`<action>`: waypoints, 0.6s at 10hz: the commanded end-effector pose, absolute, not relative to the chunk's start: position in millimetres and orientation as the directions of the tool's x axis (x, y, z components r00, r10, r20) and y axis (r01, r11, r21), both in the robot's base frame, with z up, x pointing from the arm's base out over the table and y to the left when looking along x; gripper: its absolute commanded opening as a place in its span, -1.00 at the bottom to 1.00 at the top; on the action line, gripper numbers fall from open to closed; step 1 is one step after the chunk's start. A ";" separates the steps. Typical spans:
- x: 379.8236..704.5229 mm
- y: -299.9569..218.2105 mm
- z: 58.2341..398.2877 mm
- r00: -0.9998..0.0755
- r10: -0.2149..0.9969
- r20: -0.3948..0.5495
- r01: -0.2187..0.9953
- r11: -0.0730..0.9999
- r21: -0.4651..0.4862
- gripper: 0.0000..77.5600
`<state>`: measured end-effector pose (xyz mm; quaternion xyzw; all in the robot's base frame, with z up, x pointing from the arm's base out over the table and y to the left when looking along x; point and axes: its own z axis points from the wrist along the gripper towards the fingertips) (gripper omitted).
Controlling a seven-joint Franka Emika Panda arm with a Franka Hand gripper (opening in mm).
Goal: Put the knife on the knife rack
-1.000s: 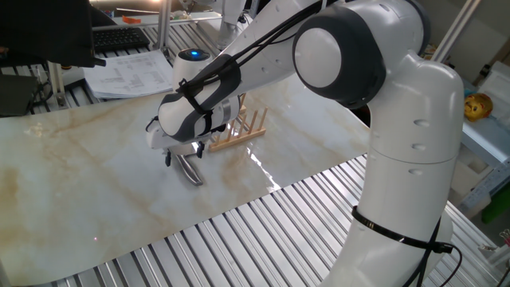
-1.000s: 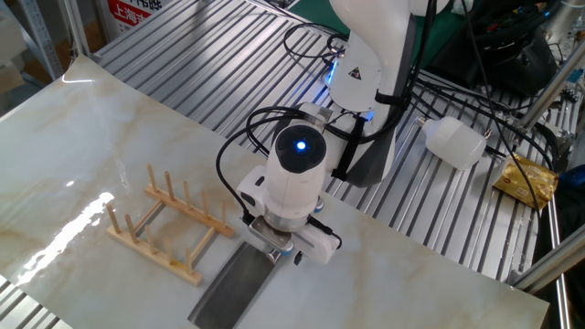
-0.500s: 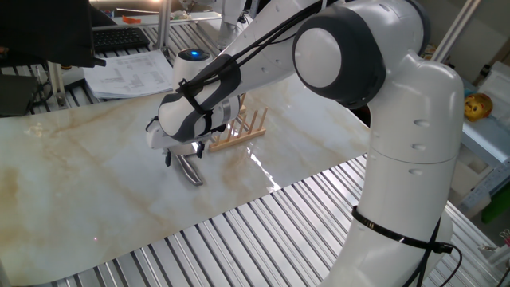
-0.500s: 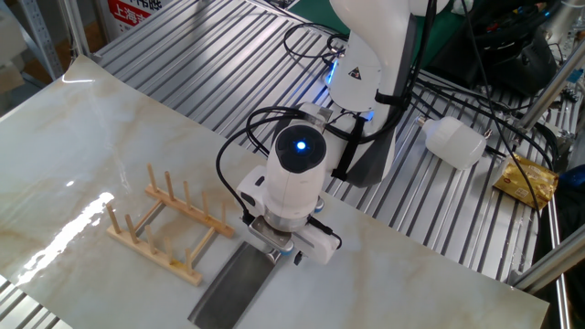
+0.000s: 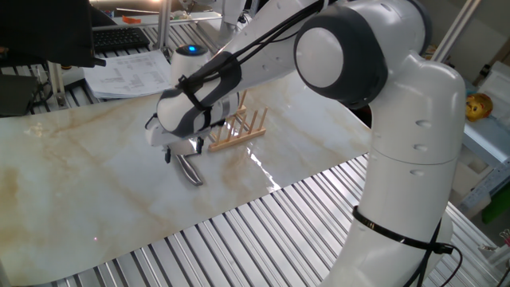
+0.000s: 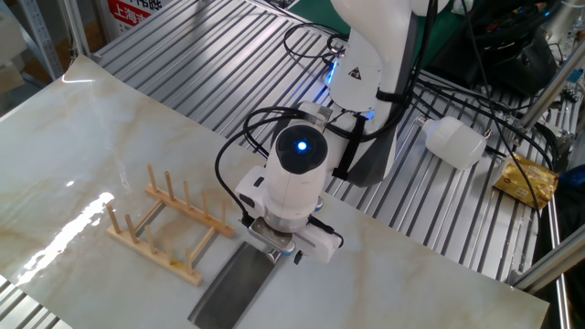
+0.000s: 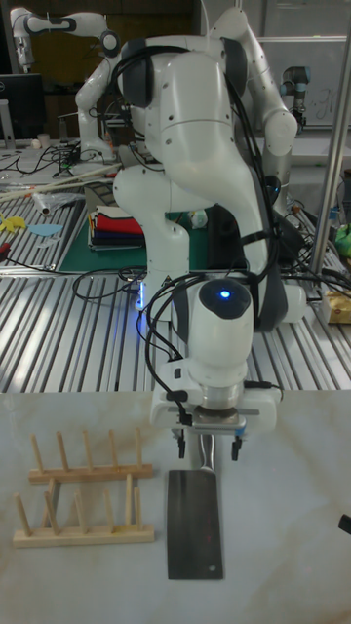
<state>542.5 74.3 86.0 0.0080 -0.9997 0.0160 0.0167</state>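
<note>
The knife (image 7: pixel 195 526) lies flat on the marble table, its broad steel blade toward the front edge and its handle pointing back under the wrist. My gripper (image 7: pixel 207 448) hangs open just above the handle, one finger on each side and neither touching it. To the left of the blade stands the knife rack (image 7: pixel 83 502), light wood with upright pegs and nothing in it. The knife (image 6: pixel 233 285) sits just right of the rack (image 6: pixel 169 224), and my gripper (image 6: pixel 279 251) is mostly hidden under the wrist. The knife (image 5: pixel 190 170) also shows below my gripper (image 5: pixel 182 153), near the rack (image 5: pixel 239 131).
A stack of papers (image 5: pixel 131 72) and a keyboard (image 5: pixel 119 37) lie behind the table. A white bottle (image 6: pixel 454 142) and a yellow bag (image 6: pixel 526 178) rest on the slatted metal bench beside the arm's base. Cables run near the base.
The wrist has risen slightly above the handle. The knife and rack have not moved.
</note>
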 end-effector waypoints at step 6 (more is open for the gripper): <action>548.9 75.0 96.6 -0.997 -0.062 0.038 -0.064 0.997 -0.040 0.99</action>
